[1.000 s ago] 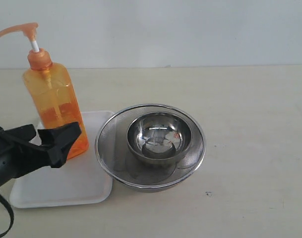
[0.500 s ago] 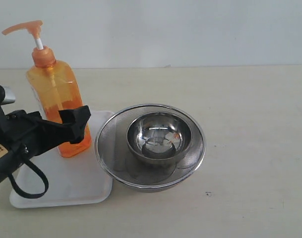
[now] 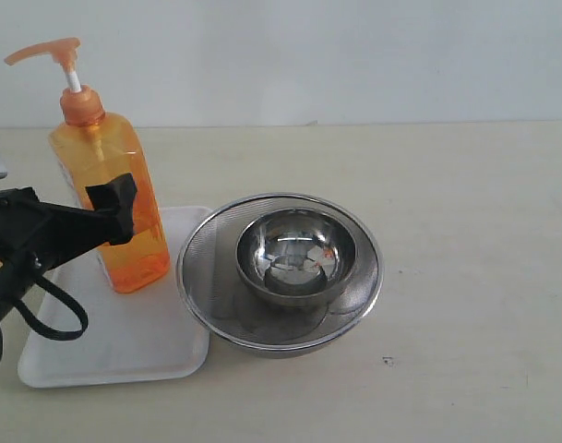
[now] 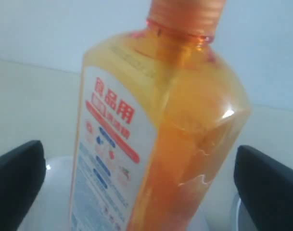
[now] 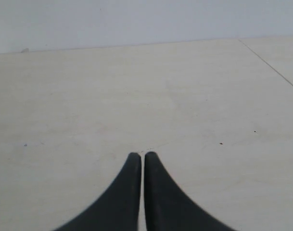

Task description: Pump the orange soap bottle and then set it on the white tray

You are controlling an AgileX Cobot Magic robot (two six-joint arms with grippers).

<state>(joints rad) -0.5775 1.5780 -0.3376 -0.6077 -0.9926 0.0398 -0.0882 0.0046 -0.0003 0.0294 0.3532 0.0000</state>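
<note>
Nearest the camera lay the bare front of the white tray [image 3: 124, 351], low-rimmed, so it could take a tall thing without tipping it. The left claw [image 4: 139, 190] came in from the tray's left side, spread open. Its black fingers [image 4: 19, 185] straddled the orange soap bottle [image 3: 137, 249], with a gap showing on each side in the wrist view, so it gripped nothing. The bottle stood upright on the tray's far half, just beside the mesh strainer [image 3: 207, 268] that cradled a small steel bowl [image 3: 296, 254]. Its pump head [image 3: 42, 51] sat raised on the white stem. Judging by this, the placing looked done, and the open claw suited a release. The right claw [image 5: 142, 156] was closed and empty over bare surface, evidently kept out of the way.
</note>
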